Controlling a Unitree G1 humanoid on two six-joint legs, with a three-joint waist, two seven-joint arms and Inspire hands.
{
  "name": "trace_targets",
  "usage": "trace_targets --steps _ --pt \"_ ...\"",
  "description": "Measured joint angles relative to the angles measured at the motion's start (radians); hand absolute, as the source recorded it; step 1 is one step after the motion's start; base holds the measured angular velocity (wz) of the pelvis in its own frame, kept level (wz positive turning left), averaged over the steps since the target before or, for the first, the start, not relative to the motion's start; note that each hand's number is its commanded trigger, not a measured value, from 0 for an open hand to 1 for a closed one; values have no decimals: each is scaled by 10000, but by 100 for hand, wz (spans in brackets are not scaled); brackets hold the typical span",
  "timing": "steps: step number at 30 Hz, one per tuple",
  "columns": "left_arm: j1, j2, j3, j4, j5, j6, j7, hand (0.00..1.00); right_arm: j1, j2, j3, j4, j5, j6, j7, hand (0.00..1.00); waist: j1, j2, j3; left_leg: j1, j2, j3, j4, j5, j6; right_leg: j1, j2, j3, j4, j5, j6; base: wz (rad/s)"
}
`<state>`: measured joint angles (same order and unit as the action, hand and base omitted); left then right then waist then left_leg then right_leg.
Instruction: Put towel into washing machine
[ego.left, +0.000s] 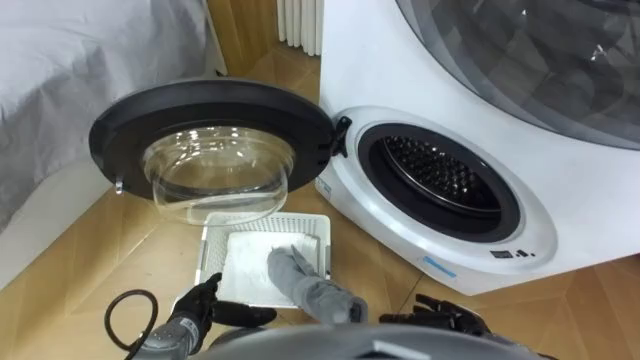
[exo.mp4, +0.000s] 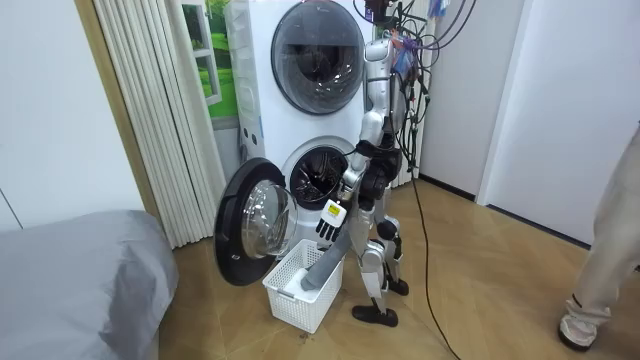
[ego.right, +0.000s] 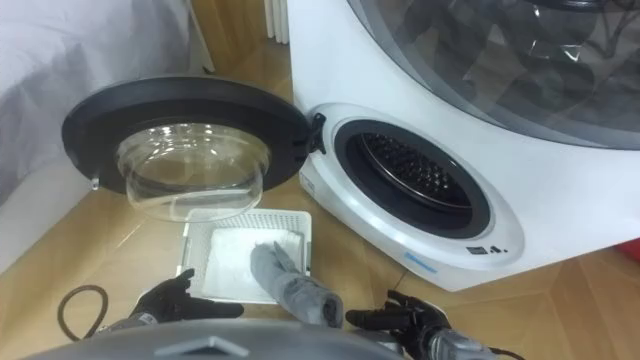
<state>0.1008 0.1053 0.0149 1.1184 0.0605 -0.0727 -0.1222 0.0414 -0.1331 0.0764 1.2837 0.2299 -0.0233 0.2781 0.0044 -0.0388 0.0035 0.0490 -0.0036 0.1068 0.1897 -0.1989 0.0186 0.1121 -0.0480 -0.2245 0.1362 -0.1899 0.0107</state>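
The grey towel (ego.left: 305, 285) is in the white basket (ego.left: 300, 222) on the floor, right in front of the robot. One end lies down in the basket. The other end sticks up and leans toward the robot's middle, so its long way runs from the basket straight back to the robot. The left hand (ego.left: 205, 300) is just to the left of that near end and the right hand (ego.left: 448, 310) is just to the right, so the towel sits between them. Both hands are empty, with loose, spread fingers, and they look apart from the towel. I cannot tell which hand is closer. The washing machine (ego.left: 560, 210) is past the basket. Its door (ego.left: 210, 100) hangs wide open on the left, and its dark drum (ego.left: 440, 175) is on the right. I think the towel has to be grabbed first and then carried up and to the right into the drum. The right hand may have the shorter way there. The eye views show inside the drum and both hands from above. The room view shows the robot standing close beside the basket in front of the machine. There the towel slopes up out of the basket toward the robot, and the left hand hangs just above the towel's top end.
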Motion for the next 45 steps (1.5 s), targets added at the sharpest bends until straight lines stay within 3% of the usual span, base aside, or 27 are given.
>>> trace_targets --steps 9,15,22,24,26,30,32,35,40,45 --pt "-22 -10 -15 3 109 -9 -3 0 -36 -3 25 -5 -8 -3 -18 0 -2 113 27 -73 30 -1 -7 -3 1 -126 11 -52 139 2 -1 0" --pt "-165 -12 -274 20 288 -142 69 0 -141 -36 221 17 -16 -99 -58 0 5 233 -43 -515 61 2 144 -1 2 -484 15 -98 204 36 -42 0" --pt "-758 -60 -426 35 1803 -389 275 0 -496 -82 492 196 -68 -165 -52 0 -7 337 1 -1469 101 5 530 14 11 -1414 -10 -41 577 44 -62 0" --pt "-1163 -73 -597 207 2439 -406 437 0 -856 -74 677 372 -172 -191 -47 0 5 300 52 -1780 107 -8 598 40 45 -1795 -33 -36 797 43 -64 0" --pt "-1749 -154 -722 521 3224 -442 657 0 -1357 -25 712 707 -517 -211 -49 0 -35 258 257 -2337 112 -36 938 46 61 -2304 -62 -19 1024 43 -65 0" --pt "-2580 -225 -1388 771 4297 -628 1029 0 -2103 142 860 799 -1099 -289 -110 0 -299 229 373 -3526 136 -24 1459 91 138 -3605 -164 21 1816 32 -80 1" --pt "-3099 -364 -1769 1261 4767 -734 1314 0 -2325 269 1095 781 -1195 -459 -176 0 -352 180 493 -4044 122 -16 1720 119 185 -4169 -227 48 2216 12 -100 0" --pt "-3631 -366 -2082 1325 5217 -866 1741 0 -2600 323 1461 658 -1123 -599 -425 0 -515 142 576 -5046 121 -3 2386 79 252 -5204 -235 509 2886 -163 -133 0" --pt "-4318 -301 -2633 1366 5879 -881 2511 0 -2996 321 1779 349 -975 -713 -776 0 -663 247 708 -6655 165 -1 3386 26 300 -6995 -311 804 4196 -356 -263 -3" --pt "-5095 -177 -3362 1358 6064 -883 3125 0 -3376 324 2031 39 -252 -866 -1064 0 -898 264 750 -8142 295 125 4451 -93 300 -8648 -371 994 5432 -573 -402 -6"
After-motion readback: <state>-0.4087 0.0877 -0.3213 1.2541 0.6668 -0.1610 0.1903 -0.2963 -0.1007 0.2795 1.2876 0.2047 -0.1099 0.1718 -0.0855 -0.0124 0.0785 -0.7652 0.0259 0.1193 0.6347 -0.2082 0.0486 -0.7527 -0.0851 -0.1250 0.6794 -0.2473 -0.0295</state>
